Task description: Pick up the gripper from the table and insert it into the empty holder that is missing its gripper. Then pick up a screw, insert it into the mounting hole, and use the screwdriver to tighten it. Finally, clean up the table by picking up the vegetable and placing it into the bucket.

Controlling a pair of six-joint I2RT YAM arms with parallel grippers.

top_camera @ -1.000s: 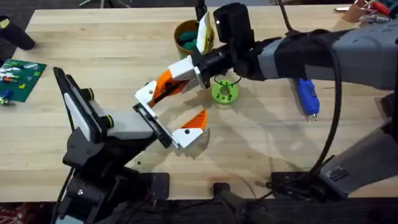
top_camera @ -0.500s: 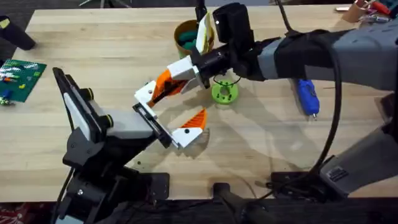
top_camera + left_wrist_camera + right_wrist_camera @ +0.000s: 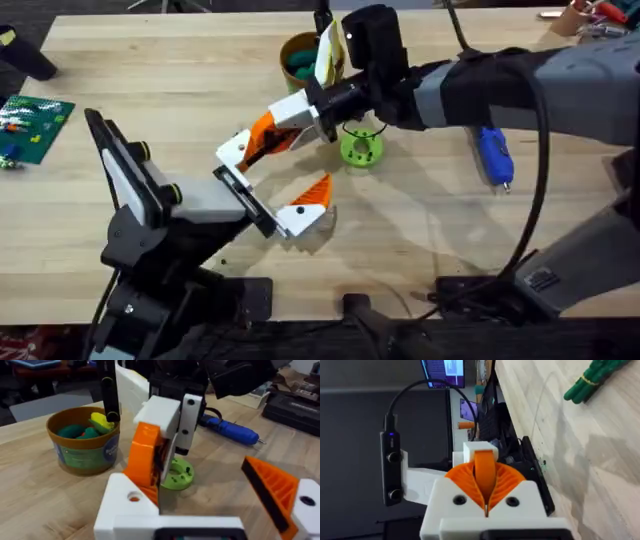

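The holder (image 3: 247, 200) is the black bar on my left arm. Its near end carries one orange-tipped finger (image 3: 312, 195). My right gripper (image 3: 268, 135) reaches across from the right and is shut on the orange tip of the gripper (image 3: 142, 457). That piece's white base (image 3: 125, 502) sits at the bar's far end, and I cannot tell if it is fully seated. My left gripper (image 3: 278, 172) stands open. The blue screwdriver (image 3: 494, 155) lies at the right. The yellow bucket (image 3: 298, 55) stands at the back, holding toys. The green vegetable (image 3: 592, 380) lies on the wood.
A lime-green round dish (image 3: 361, 148) sits just beside the right wrist. A green circuit board (image 3: 32, 115) lies at the far left edge. A black object (image 3: 25, 55) is at the back left corner. Cables run along the table's front edge.
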